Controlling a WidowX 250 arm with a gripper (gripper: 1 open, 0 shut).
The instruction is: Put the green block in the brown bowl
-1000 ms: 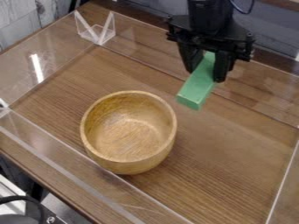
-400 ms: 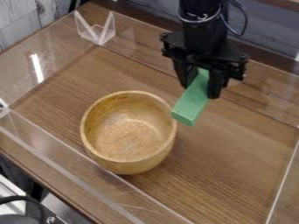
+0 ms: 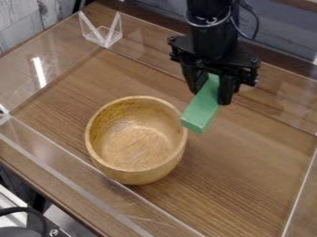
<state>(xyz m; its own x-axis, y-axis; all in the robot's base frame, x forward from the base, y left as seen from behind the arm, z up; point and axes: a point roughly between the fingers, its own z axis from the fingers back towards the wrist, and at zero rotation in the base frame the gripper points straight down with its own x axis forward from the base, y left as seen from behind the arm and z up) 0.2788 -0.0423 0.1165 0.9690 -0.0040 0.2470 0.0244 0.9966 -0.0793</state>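
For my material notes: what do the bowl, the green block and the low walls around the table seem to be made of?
Brown bowl: wood, smooth, grain visible. Green block: matte, evenly coloured, perhaps painted wood or plastic; unclear. Walls: clear plastic or glass, transparent, with glare.

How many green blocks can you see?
1. The green block hangs tilted in the fingers of the gripper, up in the air to the right of the brown bowl. No others show anywhere on the table.
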